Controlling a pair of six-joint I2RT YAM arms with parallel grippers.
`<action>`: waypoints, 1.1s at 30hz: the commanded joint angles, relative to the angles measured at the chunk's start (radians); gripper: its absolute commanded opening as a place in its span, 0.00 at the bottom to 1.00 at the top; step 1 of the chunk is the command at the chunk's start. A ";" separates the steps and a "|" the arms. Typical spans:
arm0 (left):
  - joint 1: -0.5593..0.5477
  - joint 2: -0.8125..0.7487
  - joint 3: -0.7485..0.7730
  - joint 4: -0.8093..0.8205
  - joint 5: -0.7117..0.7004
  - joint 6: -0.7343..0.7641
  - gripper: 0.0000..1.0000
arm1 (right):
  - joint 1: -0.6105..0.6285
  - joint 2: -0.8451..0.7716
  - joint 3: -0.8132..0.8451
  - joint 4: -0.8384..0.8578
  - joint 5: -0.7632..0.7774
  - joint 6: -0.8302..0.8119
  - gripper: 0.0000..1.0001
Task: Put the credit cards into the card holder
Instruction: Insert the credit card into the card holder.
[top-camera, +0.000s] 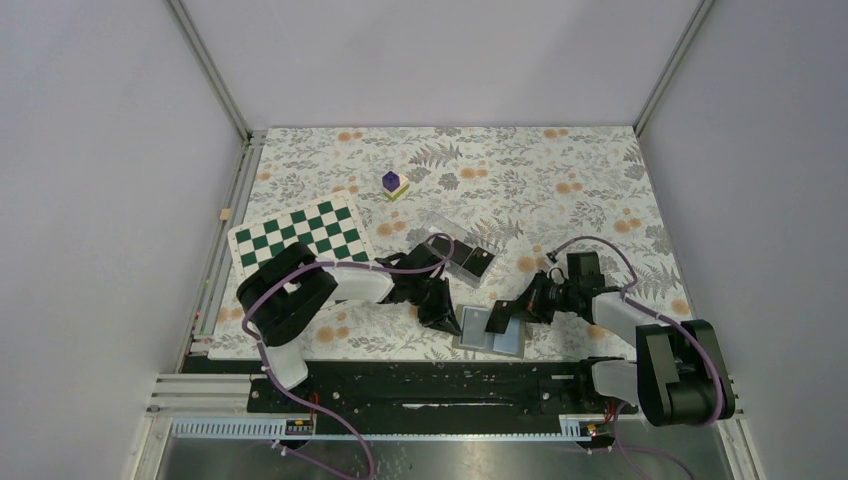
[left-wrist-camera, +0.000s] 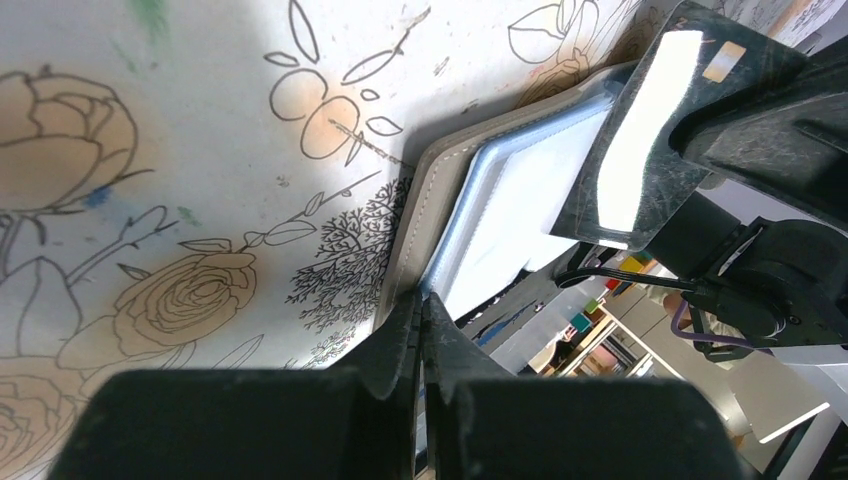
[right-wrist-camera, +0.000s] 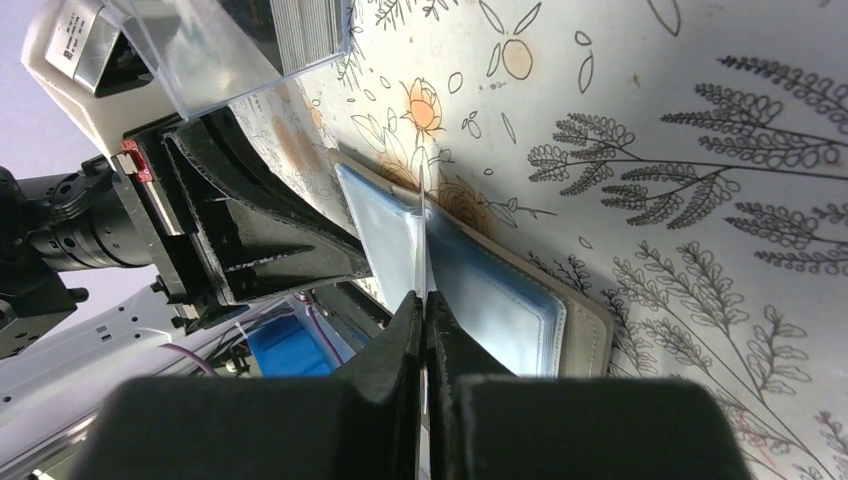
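lying open near the front edge of the bench (top-camera: 560, 200), the card holder (top-camera: 510, 343) is pinched at its left side by the left claw (left-wrist-camera: 421, 300), which is squeezed shut. a black credit card (left-wrist-camera: 640, 130) is held tight in the right claw (right-wrist-camera: 424, 298), just over the blue pocket. if the card is tipped, the slot could be missed and the holder could be pushed away.

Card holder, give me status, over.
Left gripper shut on card holder edge. Right gripper shut on credit card, tilted over the open pale blue sleeves, not seated. Nothing in the way; clear box stands apart.
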 joint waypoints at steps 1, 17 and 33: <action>-0.003 0.048 0.007 -0.042 -0.072 0.034 0.00 | -0.004 0.046 -0.013 0.079 -0.045 0.015 0.00; -0.003 0.084 0.016 -0.007 -0.041 0.020 0.00 | 0.034 0.054 -0.021 -0.045 -0.061 0.011 0.00; -0.002 0.090 0.039 -0.056 -0.067 0.049 0.00 | 0.116 0.162 0.042 -0.079 -0.060 -0.011 0.00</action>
